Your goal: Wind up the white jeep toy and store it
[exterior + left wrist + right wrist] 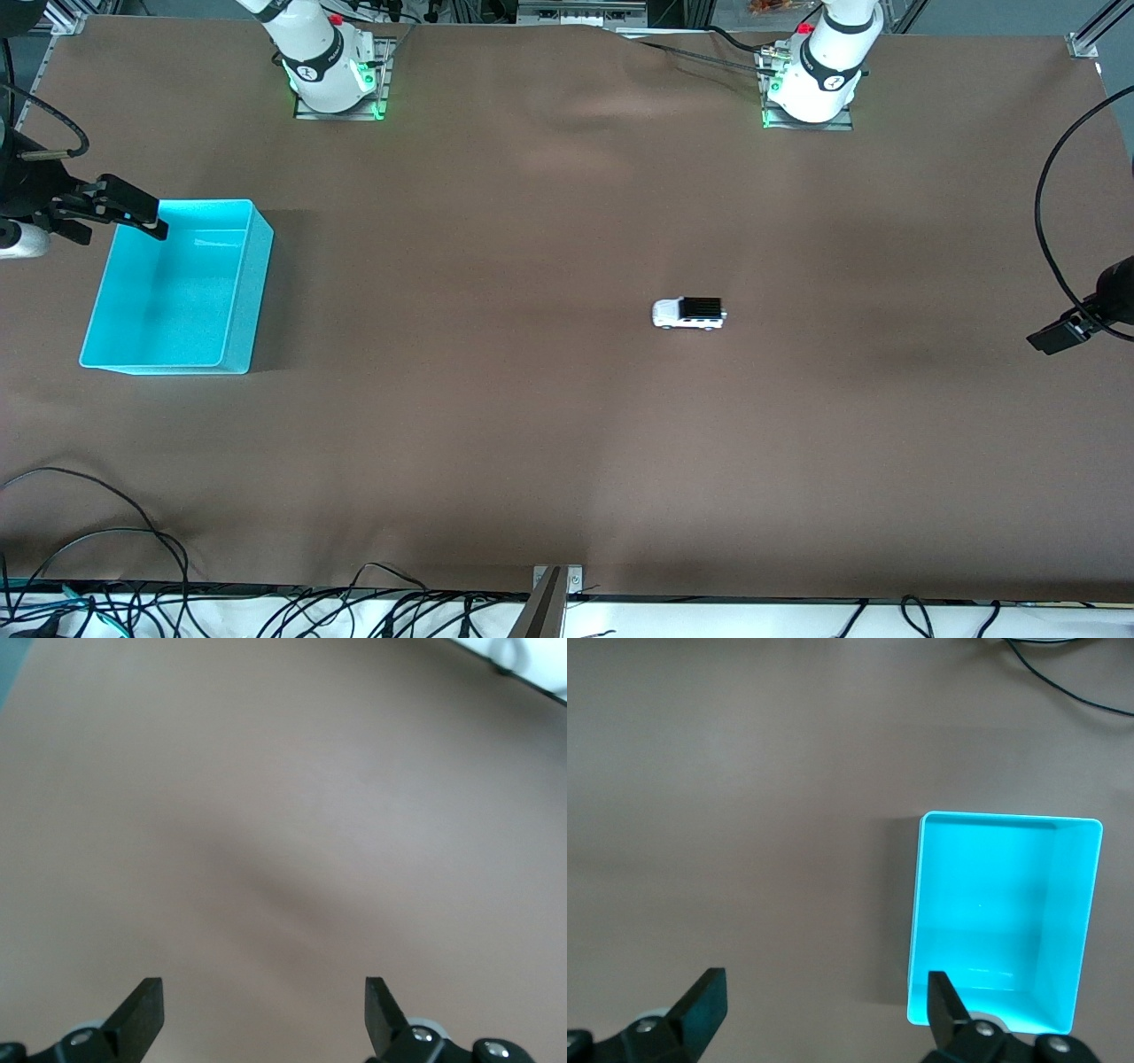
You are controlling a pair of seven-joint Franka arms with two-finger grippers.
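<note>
White jeep toy [689,314] sits mid-desk [532,425], well apart from both spread grippers: left gripper [264,1010] and right gripper [824,1005] wait at opposite desk ends.

both arms run off the front view's edges; the left pincer [1059,335] is partly cut off.

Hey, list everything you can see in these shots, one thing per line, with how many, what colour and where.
white jeep toy: one, white with a black roof, on the table toward the left arm's end.
turquoise bin: one, turquoise, nothing in it, at the right arm's end.
table: one, brown cover.
cables: many, black, along the table edge nearest the front camera.
right gripper: one, black, open, above the bin's edge.
left gripper: one, black, open, above bare table at the left arm's end.
</note>
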